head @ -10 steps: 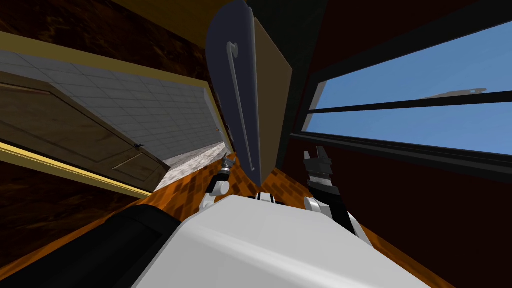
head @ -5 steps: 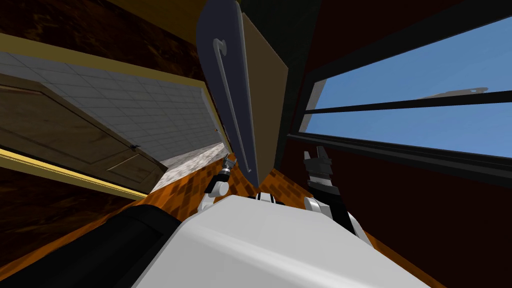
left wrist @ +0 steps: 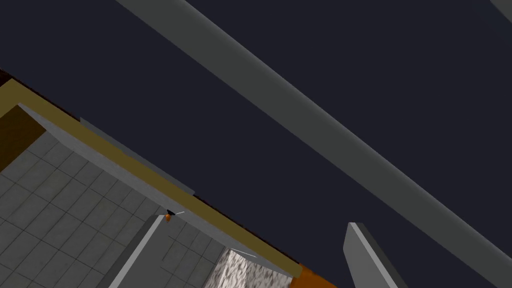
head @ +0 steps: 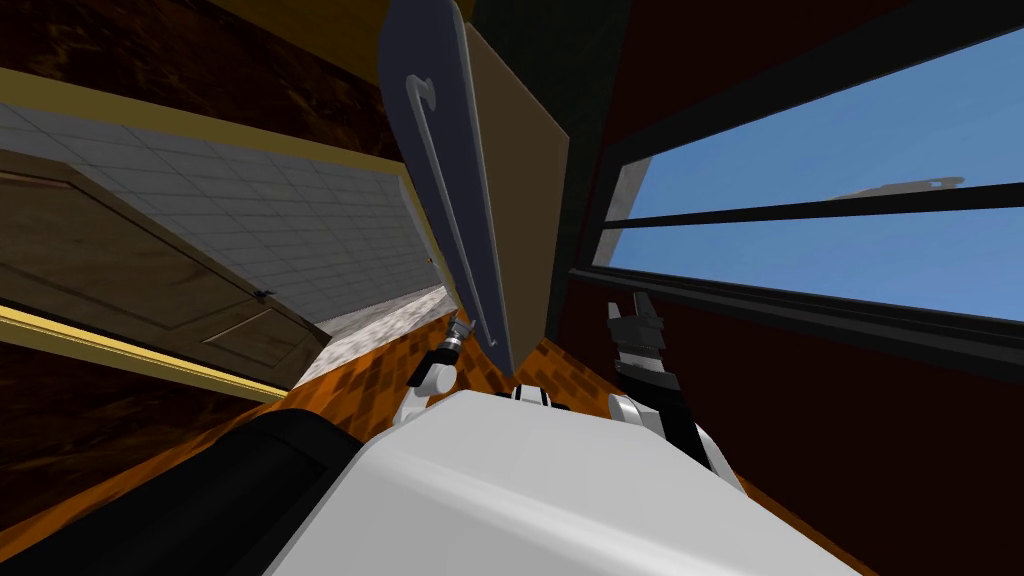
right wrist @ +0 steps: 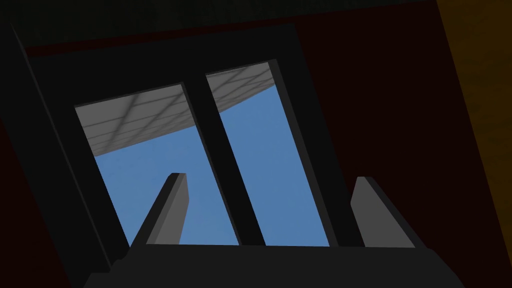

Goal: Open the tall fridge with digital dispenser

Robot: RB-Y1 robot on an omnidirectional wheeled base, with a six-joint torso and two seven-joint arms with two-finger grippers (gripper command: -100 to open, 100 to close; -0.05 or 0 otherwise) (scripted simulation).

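The tall fridge's dark blue door [head: 455, 150] rises ahead of me, with a long grey handle [head: 450, 215] running down its face. A tan panel [head: 520, 180] lies right behind the door. My left gripper [head: 459, 322] sits by the lower end of that handle. In the left wrist view it [left wrist: 250, 250] is open and empty close to the door face [left wrist: 210, 100]. The handle bar [left wrist: 310, 110] passes just beyond one fingertip [left wrist: 365, 250]. My right gripper [head: 636, 312] is raised to the right of the fridge, open and empty [right wrist: 272, 210].
A brown door [head: 130, 270] in a yellow frame stands open to the left, in front of a grey tiled wall [head: 300, 230]. A dark wall with a wide window [head: 820, 220] runs along the right. Orange patterned floor [head: 390, 370] lies under my arms.
The fridge door, tan panel and window have all slid left in the head view, so my view has turned. Both arms keep their pose and both grippers stay open.
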